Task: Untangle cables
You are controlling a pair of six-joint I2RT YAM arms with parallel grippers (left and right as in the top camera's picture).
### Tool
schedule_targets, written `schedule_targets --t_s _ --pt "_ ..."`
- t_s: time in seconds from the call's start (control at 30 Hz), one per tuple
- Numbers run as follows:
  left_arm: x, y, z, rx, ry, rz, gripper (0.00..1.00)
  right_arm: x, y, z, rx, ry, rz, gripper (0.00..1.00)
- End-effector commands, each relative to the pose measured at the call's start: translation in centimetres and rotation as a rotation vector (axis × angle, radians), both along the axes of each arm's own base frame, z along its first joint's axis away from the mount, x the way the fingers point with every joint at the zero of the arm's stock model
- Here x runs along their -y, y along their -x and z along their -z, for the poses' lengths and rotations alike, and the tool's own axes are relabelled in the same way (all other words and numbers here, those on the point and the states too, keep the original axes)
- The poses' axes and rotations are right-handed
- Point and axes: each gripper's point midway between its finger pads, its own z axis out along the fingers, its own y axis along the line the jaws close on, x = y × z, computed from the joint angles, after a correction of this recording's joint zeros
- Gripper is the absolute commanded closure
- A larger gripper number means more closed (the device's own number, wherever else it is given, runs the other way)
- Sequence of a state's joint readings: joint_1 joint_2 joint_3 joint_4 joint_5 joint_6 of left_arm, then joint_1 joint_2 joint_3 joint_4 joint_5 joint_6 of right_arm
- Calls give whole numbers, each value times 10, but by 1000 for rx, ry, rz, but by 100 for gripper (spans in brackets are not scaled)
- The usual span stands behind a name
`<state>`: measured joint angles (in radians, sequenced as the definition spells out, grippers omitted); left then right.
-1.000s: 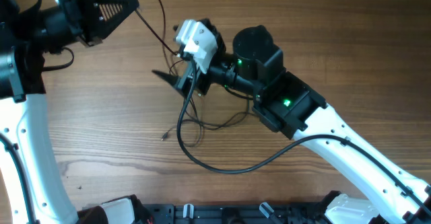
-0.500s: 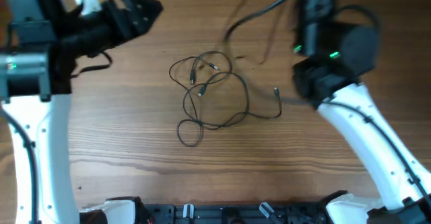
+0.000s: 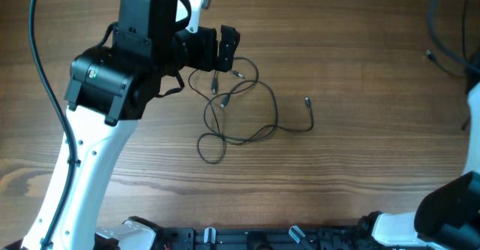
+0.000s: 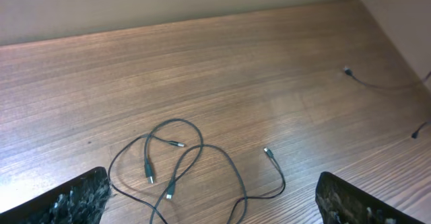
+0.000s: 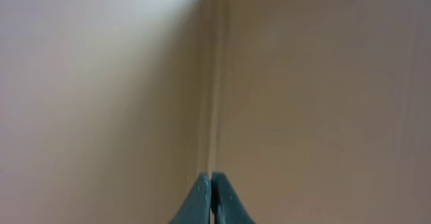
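Observation:
A loose tangle of thin black cables (image 3: 232, 103) with several small plug ends lies on the wooden table; one end (image 3: 307, 102) trails off to the right. My left gripper (image 3: 228, 49) hovers high above the tangle's upper left, open wide and empty. The left wrist view shows the cables (image 4: 201, 146) low in the middle, between and beyond my spread fingers (image 4: 81, 200). My right gripper (image 5: 211, 183) is shut on nothing and faces a plain beige wall. It is outside the overhead view.
Another thin black cable (image 3: 439, 58) lies near the table's far right edge, and its plug (image 4: 347, 70) also shows in the left wrist view. Part of the white right arm (image 3: 472, 107) crosses the right border. A beige wall (image 4: 168, 2) backs the table.
My left arm has swung in from the left edge to above the tangle and opened its jaws. The right arm has left the cables, drawn off to the right and shut.

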<state>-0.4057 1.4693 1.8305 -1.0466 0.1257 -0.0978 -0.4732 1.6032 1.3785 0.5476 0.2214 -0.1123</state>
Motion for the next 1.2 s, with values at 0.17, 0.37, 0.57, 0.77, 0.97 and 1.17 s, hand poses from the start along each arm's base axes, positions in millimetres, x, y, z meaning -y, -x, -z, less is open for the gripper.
schedule_targets --t_s 0.17,0.37,0.57,0.77,0.97,1.17 --pt "-6 10 23 -99 -56 -11 0 109 108 274 214 -1343 535 96" --pt "-9 16 47 -213 -75 -40 0 31 100 379 275 -2021 669 89" --pt "-8 17 55 -250 -81 -40 0 -28 70 380 356 -2448 598 82" --pt "-6 13 52 -227 -70 -39 0 -30 65 378 421 -2491 623 0" --pt "-6 13 52 -227 -70 -39 0 -30 35 345 405 -2507 348 0" --pt "-6 13 52 -230 -71 -39 0 -3 -27 148 631 -1938 -458 0"
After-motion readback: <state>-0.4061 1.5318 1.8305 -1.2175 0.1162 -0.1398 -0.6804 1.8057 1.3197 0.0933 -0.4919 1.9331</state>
